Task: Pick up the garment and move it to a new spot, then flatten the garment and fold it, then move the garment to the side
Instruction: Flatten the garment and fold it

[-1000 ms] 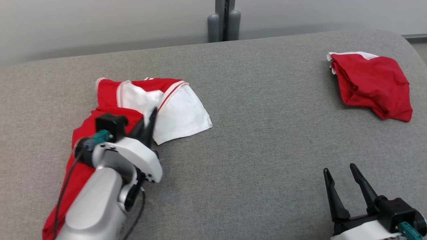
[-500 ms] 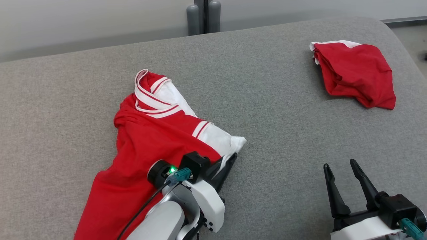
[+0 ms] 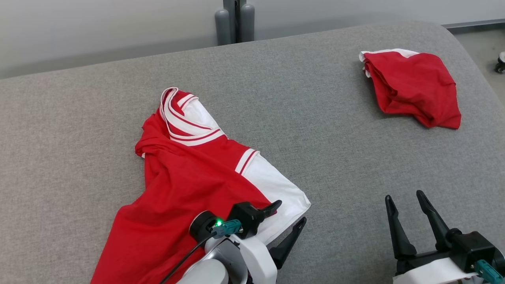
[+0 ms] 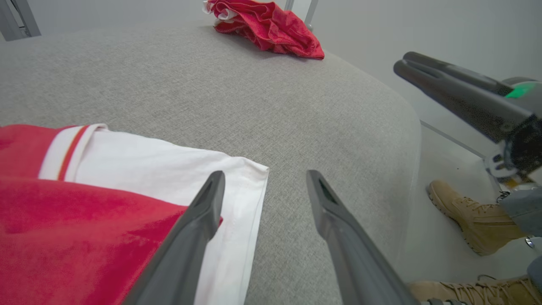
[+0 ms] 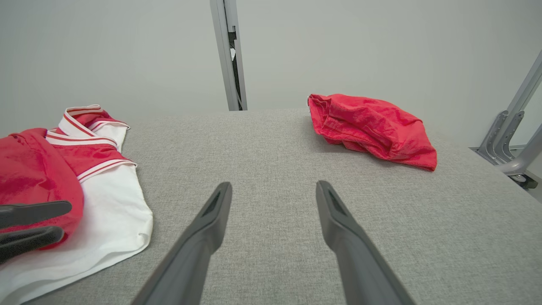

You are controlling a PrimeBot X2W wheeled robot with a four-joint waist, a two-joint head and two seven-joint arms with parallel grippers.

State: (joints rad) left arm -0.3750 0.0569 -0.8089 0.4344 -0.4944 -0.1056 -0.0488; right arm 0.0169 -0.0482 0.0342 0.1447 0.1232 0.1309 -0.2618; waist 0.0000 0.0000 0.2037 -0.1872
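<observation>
- Left gripper gapes wide, one finger over the white edge of the garment.
- Red bundle lies well apart.
- Tan boots on the floor.

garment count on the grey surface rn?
2. A red-and-white shirt lies spread out at the near left; a bunched red garment sits at the far right. Something could be tucked under either, but nothing suggests it.

Bright even light, perhaps overhead, soft shadows, wrist views warped at edges

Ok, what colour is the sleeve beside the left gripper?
White sleeve, red stripe at its seam; clearest in left wrist view.
</observation>
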